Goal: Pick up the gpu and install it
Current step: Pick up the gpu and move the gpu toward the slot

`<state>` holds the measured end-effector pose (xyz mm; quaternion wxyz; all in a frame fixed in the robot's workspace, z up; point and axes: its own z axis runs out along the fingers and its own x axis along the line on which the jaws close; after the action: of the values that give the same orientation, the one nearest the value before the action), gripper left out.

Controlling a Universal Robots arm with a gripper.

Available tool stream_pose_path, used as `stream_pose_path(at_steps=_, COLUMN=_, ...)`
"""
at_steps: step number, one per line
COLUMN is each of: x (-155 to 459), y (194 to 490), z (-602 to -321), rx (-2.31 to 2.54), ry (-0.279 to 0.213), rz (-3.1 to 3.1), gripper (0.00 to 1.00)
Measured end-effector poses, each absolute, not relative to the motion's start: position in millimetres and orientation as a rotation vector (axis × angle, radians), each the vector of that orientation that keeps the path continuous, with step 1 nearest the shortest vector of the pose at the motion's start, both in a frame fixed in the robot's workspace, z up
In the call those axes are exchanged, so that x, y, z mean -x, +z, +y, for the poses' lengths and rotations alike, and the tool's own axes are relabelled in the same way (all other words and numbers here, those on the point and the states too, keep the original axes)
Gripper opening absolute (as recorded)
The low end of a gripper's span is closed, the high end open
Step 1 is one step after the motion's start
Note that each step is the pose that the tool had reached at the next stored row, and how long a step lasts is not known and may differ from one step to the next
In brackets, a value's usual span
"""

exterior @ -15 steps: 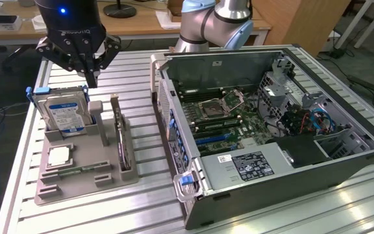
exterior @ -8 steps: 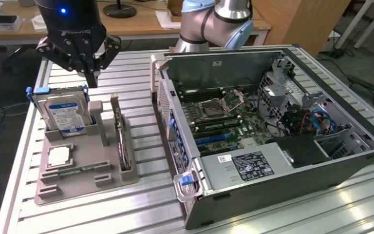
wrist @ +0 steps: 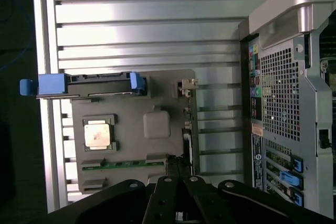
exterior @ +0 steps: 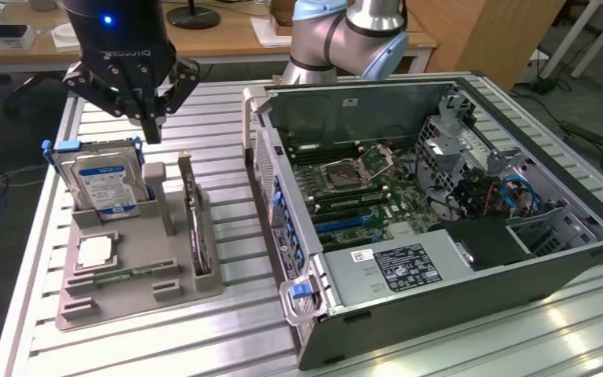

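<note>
So far nothing is installed: the gpu stands on edge in the grey tray near the surface's edge, untouched. My hand hangs above the tray, fingers together, holding nothing.

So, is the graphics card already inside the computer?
No, the gpu stands on edge in the grey holder beside the open computer case.
</note>
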<state>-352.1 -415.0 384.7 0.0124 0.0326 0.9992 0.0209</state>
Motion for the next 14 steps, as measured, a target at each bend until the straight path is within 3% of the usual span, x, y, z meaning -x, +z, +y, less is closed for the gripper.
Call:
stream_pose_path(at_steps=6, x=351.7, y=384.6, z=-421.1, rx=-0.101, ry=0.051, rz=3.114, gripper=0.11)
stream_pose_path(at_steps=8, x=351.6, y=384.6, z=-423.4, rx=-0.101, ry=0.045, rz=3.114, gripper=0.17)
stream_pose_path(at_steps=12, x=351.5, y=384.5, z=-428.1, rx=-0.101, ry=0.034, rz=3.114, gripper=0.41)
stream_pose_path(at_steps=14, x=351.6, y=384.5, z=-428.3, rx=-0.101, ry=0.032, rz=3.114, gripper=0.41)
